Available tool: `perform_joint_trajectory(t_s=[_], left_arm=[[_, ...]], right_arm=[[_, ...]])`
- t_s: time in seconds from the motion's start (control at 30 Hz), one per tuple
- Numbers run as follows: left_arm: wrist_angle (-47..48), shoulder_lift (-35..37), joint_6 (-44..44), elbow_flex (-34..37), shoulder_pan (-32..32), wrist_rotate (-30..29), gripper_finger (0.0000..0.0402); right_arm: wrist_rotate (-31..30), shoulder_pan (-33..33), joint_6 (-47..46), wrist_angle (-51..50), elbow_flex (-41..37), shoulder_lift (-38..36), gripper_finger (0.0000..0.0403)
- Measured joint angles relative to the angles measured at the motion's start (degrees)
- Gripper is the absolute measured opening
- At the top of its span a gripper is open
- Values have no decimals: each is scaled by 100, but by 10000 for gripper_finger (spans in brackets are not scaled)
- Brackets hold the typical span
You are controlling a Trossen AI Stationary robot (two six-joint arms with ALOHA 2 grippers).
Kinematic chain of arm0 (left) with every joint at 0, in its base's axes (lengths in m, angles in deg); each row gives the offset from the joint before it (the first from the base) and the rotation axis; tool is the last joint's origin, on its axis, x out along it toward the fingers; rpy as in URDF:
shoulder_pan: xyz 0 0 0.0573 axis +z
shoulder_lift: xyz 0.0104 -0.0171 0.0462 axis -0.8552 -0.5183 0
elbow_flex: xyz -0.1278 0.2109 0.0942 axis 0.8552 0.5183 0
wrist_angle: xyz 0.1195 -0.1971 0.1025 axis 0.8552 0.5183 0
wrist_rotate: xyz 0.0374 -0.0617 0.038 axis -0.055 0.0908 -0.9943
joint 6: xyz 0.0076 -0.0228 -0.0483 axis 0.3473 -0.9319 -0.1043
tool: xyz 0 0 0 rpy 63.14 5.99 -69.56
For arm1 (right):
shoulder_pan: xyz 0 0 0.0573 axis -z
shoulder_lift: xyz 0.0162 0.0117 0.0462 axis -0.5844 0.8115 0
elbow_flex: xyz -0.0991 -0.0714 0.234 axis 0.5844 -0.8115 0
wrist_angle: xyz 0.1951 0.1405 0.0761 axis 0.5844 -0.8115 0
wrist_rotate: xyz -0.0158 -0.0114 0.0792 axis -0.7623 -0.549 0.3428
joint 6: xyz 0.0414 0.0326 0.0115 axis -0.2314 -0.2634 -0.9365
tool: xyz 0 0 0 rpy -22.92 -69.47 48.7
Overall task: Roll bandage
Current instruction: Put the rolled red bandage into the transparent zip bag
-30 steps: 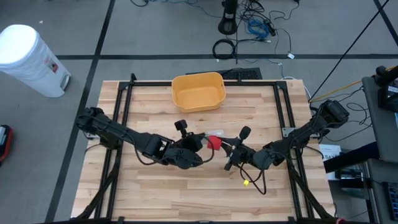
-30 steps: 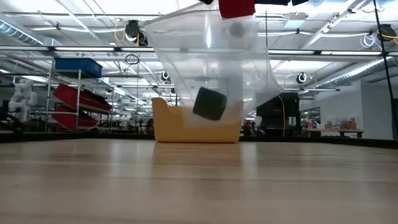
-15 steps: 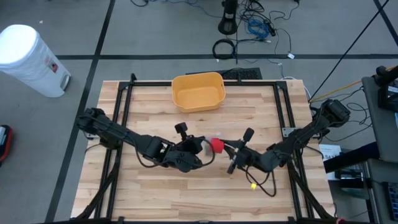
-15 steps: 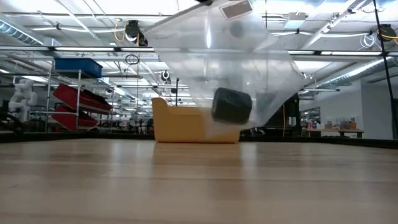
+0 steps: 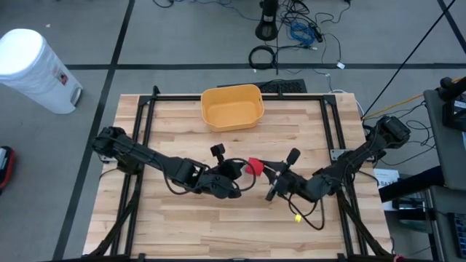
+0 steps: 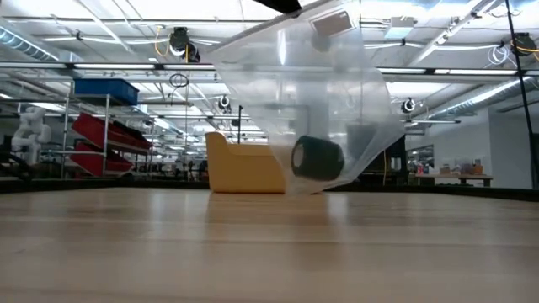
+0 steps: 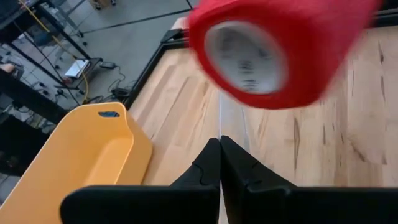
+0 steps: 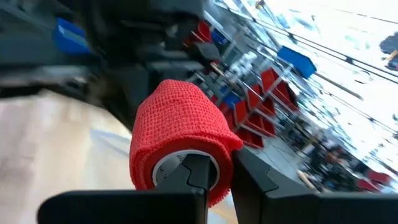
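Note:
A red bandage roll (image 5: 253,167) with a white core (image 7: 245,53) is held in the air over the table's middle by my right gripper (image 5: 269,177), which is shut on it. My left gripper (image 5: 234,175) is shut just left of the roll. In the low view a clear plastic bag (image 6: 278,93) hangs below the grippers. A dark roll (image 6: 317,157) lies in its lower corner. Whether the bag's bottom touches the table I cannot tell. My left gripper pinches a thin clear edge of the bag (image 7: 219,121) between its two shut fingertips, coming level from the table's left. The bag hangs below the fingers. My right gripper holds the red roll's wall at one end (image 8: 219,149). One finger (image 8: 193,174) is over the white core and the other outside the red wrap. It comes roughly level from the table's right. The roll is lifted clear.
A yellow bin (image 5: 231,106) stands at the table's far edge behind the grippers. A small yellow piece (image 5: 296,217) hangs on a cable near my right arm. Bare wood lies toward the near edge (image 5: 218,233).
My right gripper has risen slightly with the red roll, which has left the top of the low view. The bag has swung and tilted. The dark roll inside has slid down to the bag's lower corner, toward the low view's right.

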Motion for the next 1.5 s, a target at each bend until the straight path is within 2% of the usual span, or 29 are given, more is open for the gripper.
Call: perform_joint_trajectory(t_s=[0.13,0.33,0.47,0.8,0.97,1.27,1.4,1.5], left_arm=[[11,-4,6,0,-6,11,0],[-100,-7,136,0,-42,7,0],[-133,-7,185,0,-121,-23,0],[-251,-4,288,0,-155,-59,0],[-221,-2,271,0,-155,-62,0],[223,0,306,0,-79,-749,0],[122,0,311,0,-85,-759,0],[22,0,435,0,-104,-543,0]], right_arm=[[-200,107,-134,-510,7,0,34],[-322,343,-864,-1518,7,0,34],[-323,408,-1079,-1738,7,0,34],[-321,399,-1098,-1661,7,0,34],[-367,261,-772,-1311,4,0,34],[-458,-90,220,-323,4,2,34],[-424,-120,257,-314,4,2,34],[-423,-120,257,-307,4,2,34]])
